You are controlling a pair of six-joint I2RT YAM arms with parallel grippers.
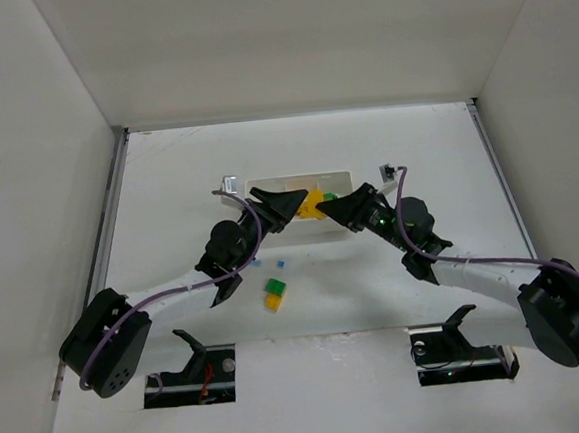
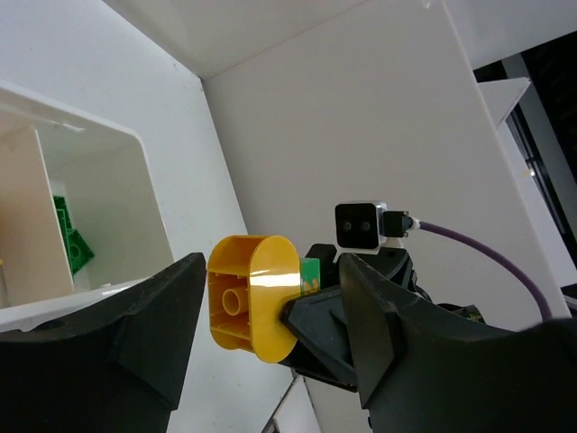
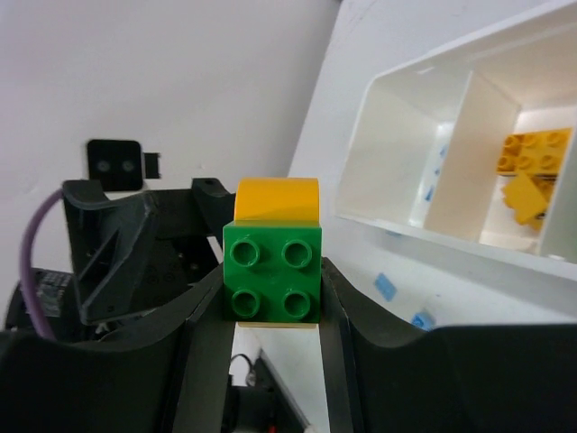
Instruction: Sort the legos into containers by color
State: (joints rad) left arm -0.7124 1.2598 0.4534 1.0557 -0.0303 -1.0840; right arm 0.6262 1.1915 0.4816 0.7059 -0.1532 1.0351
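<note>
Above the long white tray, my right gripper is shut on a green lego. A yellow-orange lego is stuck to the green one's far side. My left gripper stands open round that yellow lego. Its left finger sits close beside the lego and its right finger stands clear of it. From above, the two grippers meet tip to tip at the yellow lego. The tray's compartments hold green legos, yellow legos and light blue bits.
A green-on-yellow stack lies on the table in front of the tray, with tiny light blue legos near it. White walls enclose the table on the left, right and back. Both arm bases sit at the near edge.
</note>
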